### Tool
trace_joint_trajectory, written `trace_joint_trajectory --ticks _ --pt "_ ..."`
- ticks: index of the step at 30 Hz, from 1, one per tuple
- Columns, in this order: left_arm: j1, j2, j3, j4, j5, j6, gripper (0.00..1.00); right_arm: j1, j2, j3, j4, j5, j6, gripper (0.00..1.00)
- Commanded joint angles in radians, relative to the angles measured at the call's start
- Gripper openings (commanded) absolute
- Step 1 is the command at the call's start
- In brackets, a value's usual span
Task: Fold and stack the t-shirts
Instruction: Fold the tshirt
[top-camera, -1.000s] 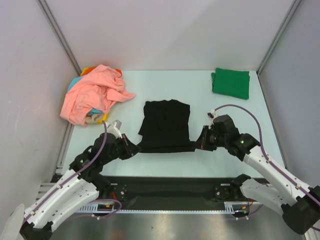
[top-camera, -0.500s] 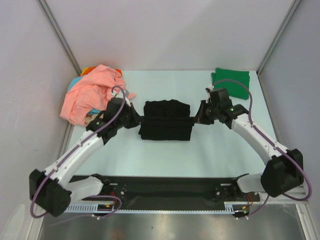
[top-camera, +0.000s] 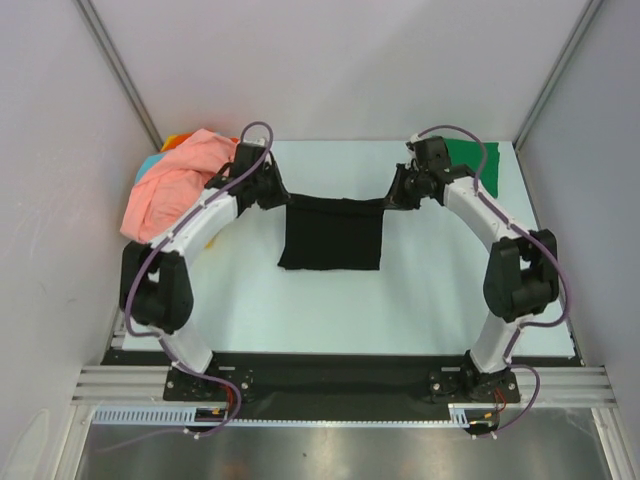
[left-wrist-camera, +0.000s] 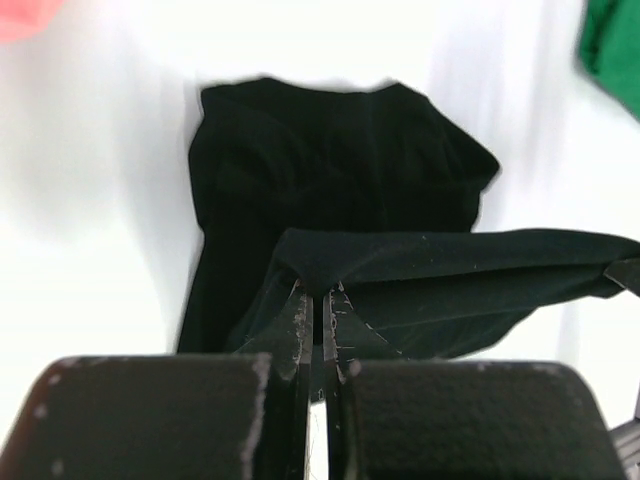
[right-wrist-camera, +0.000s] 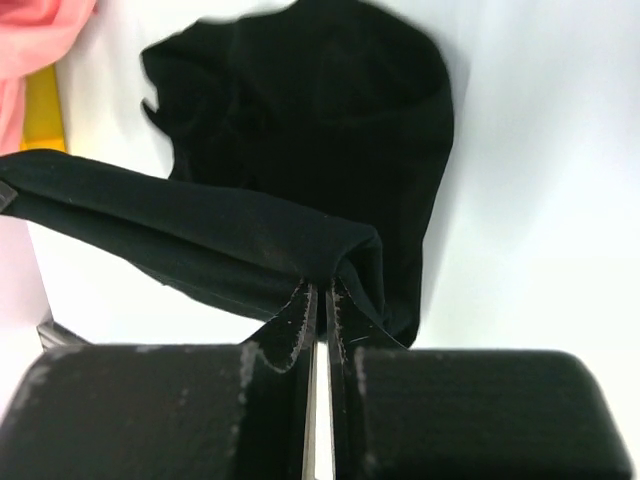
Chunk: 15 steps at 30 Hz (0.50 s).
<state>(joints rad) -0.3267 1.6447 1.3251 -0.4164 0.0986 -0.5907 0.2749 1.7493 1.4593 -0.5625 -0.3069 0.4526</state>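
A black t-shirt (top-camera: 331, 235) lies in the middle of the table, its near half doubled over and its far edge held stretched between both grippers. My left gripper (top-camera: 277, 201) is shut on the shirt's far left corner (left-wrist-camera: 305, 265). My right gripper (top-camera: 390, 199) is shut on the far right corner (right-wrist-camera: 345, 245). A folded green t-shirt (top-camera: 478, 158) lies at the back right, partly behind the right arm. A heap of t-shirts at the back left has a salmon-pink one (top-camera: 175, 190) on top, with orange (top-camera: 176, 140) and teal (top-camera: 147, 163) showing at its edge.
Grey enclosure walls (top-camera: 60, 150) stand on the left, back and right. The arms' bases sit on a black rail (top-camera: 330, 380) at the near edge. Bare pale tabletop (top-camera: 330, 310) lies in front of the black shirt.
Both grippers have carried the black shirt's near edge away from the bases, over the shirt to its far edge. The shirt now lies doubled and shorter.
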Motion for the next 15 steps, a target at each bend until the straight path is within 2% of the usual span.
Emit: trace_joint_trajectory --ticks 1,6,11,13,14,15 --pt "0.055 0.099 0.170 -0.056 -0.039 0.072 0.00 -0.043 0.073 0.097 -0.023 0.043 -0.043 0.00" --pt "0.077 0.237 0.310 -0.093 -0.019 0.074 0.00 -0.055 0.206 0.191 -0.031 0.019 -0.051 0.00" --pt "0.094 0.400 0.463 -0.142 -0.004 0.069 0.00 -0.066 0.343 0.361 -0.074 0.002 -0.058 0.00" --pt "0.098 0.464 0.550 -0.163 0.007 0.080 0.07 -0.071 0.419 0.415 -0.105 -0.008 -0.052 0.00" --pt "0.103 0.536 0.584 -0.168 0.009 0.078 0.14 -0.072 0.444 0.477 -0.111 -0.015 -0.049 0.17" --pt "0.112 0.579 0.621 -0.167 0.045 0.086 0.39 -0.074 0.479 0.515 -0.138 -0.014 -0.045 0.35"
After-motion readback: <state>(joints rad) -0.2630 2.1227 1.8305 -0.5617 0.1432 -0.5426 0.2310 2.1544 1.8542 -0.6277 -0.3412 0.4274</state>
